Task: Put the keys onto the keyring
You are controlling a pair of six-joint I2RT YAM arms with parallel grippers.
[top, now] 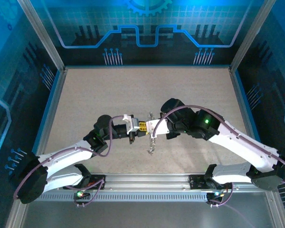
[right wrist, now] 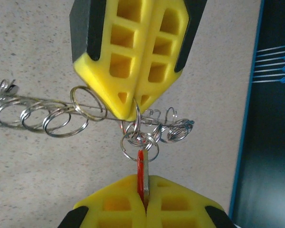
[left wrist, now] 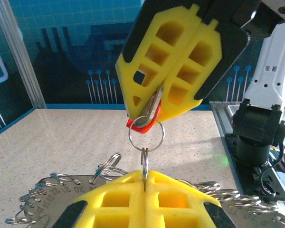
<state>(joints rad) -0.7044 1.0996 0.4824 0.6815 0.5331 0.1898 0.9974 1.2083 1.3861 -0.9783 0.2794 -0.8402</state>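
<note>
While both arms bend inward and meet nose to nose over the table (top: 109, 95), you've got one keyring (top: 152, 142) dangling between them, off the surface, and one red-headed key (right wrist: 140, 176). Your left gripper (right wrist: 133, 111) is clamped tight on the keyring. Your right gripper (left wrist: 149, 113) is squeezed closed on the key, and one small ring (left wrist: 146, 135) hangs from the key's head. Many small split rings (right wrist: 61, 121) crowd the edge of a flat, numbered plate and overlap, so no count. Can't tell if more keys sit among them.
</note>
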